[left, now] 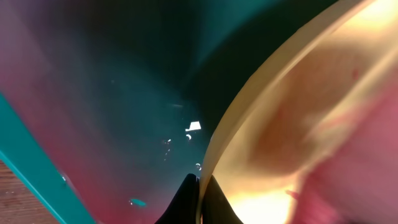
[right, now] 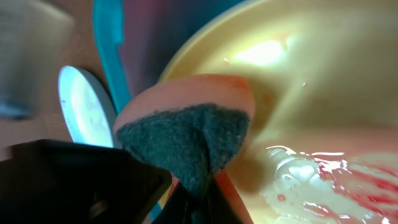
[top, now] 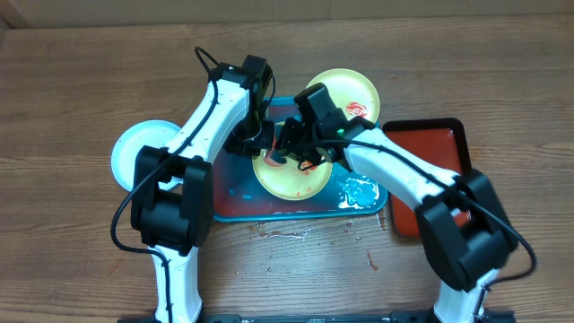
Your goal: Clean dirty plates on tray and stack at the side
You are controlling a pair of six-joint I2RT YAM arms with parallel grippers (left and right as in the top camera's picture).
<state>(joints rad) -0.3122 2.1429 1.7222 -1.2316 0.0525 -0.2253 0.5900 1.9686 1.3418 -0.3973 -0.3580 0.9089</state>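
Here both arms reach forward from the near table edge, elbows bent, their wrists meeting over the tray (top: 235,205). The left gripper (left: 200,190) is clamped on the rim of a yellow-green plate (top: 289,182) in the tray. The right gripper (right: 194,202) pinches a sponge (right: 186,130), dark scouring face out, at the plate's wet, red-streaked inside; whether it touches is unclear. The wrists hide much of that plate. A light-blue plate (top: 134,151) sits to the left on the table, and a second yellow-green plate (top: 345,90) lies beyond.
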